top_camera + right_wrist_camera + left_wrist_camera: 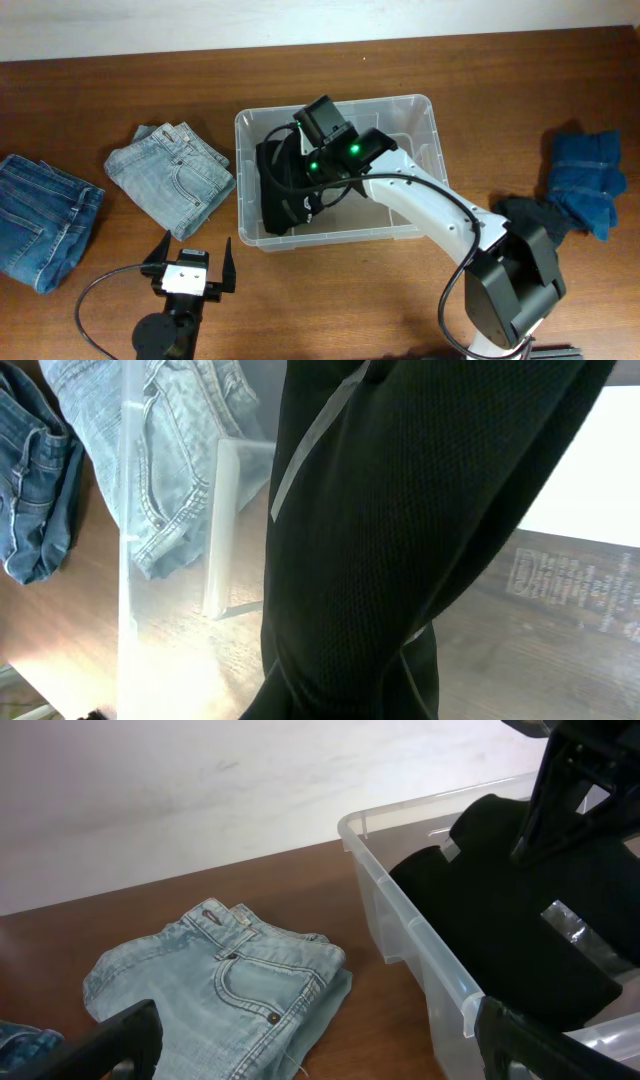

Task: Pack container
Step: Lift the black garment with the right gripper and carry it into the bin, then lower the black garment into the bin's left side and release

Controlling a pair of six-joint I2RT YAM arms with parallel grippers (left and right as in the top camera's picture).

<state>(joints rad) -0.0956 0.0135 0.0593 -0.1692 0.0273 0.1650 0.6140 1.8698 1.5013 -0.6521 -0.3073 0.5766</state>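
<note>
Right fingers [540,805] reached down into the large clear rectangular plastic container [400,101], onto a black fabric garment [280,190]. Cannot tell if they were clamped on it; in the right wrist view the cloth hid them. The garment lay along the container's left side, partly bunched up against the fingers. The container sat about mid-tabletop [100,100], with a white label on its base [590,460]. Left fingers [228,262] were spread apart, holding nothing, near the front edge. Folded light-blue denim jeans [170,175] lay just left of the container, with darker blue jeans [40,220] at the left edge. A blue denim garment [590,180] and a dark cloth [525,215] lay near the right edge.
</note>
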